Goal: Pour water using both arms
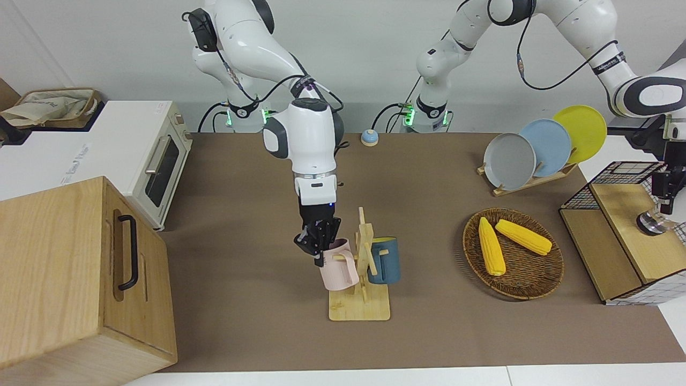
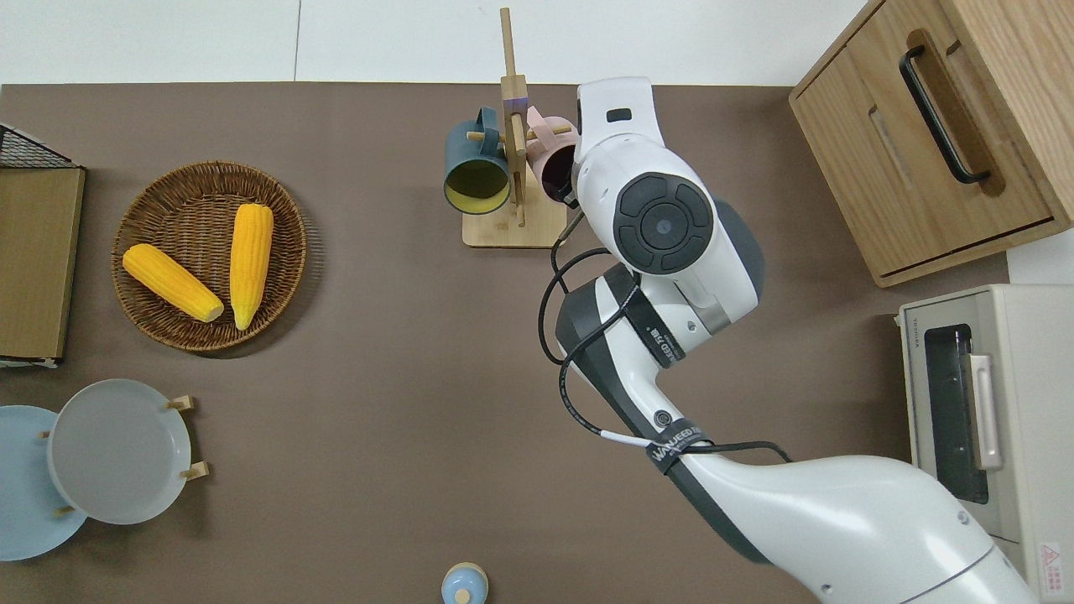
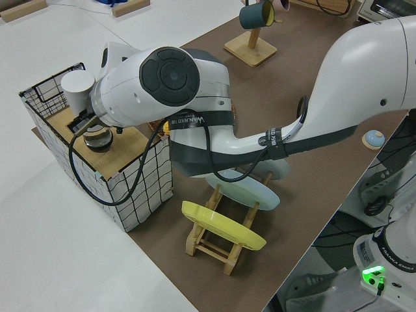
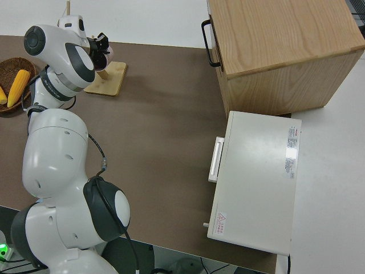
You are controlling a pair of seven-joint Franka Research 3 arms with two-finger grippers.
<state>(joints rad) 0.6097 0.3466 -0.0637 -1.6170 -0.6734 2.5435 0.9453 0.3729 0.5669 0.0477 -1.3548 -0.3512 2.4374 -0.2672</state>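
My right gripper [image 1: 319, 252] is at the pink mug [image 1: 340, 266], shut on its rim. The mug hangs tilted on a peg of the wooden mug rack [image 1: 365, 252], and a dark blue mug [image 1: 385, 260] hangs on the rack's other side. From overhead, the right arm's wrist [image 2: 625, 155] hides only a small part of the pink mug [image 2: 554, 164]. My left gripper [image 1: 666, 206] hangs over the wooden top of the wire crate [image 1: 627, 214], right by a small glass item [image 3: 99, 138]. No water shows in any view.
A wicker basket [image 1: 541, 284] with two corn cobs lies between the rack and the crate. A plate rack [image 1: 528, 179] holds grey, blue and yellow plates. A wooden cabinet [image 1: 64, 279] and a white oven [image 1: 155, 161] stand at the right arm's end. A small blue bell [image 1: 369, 137] sits near the robots.
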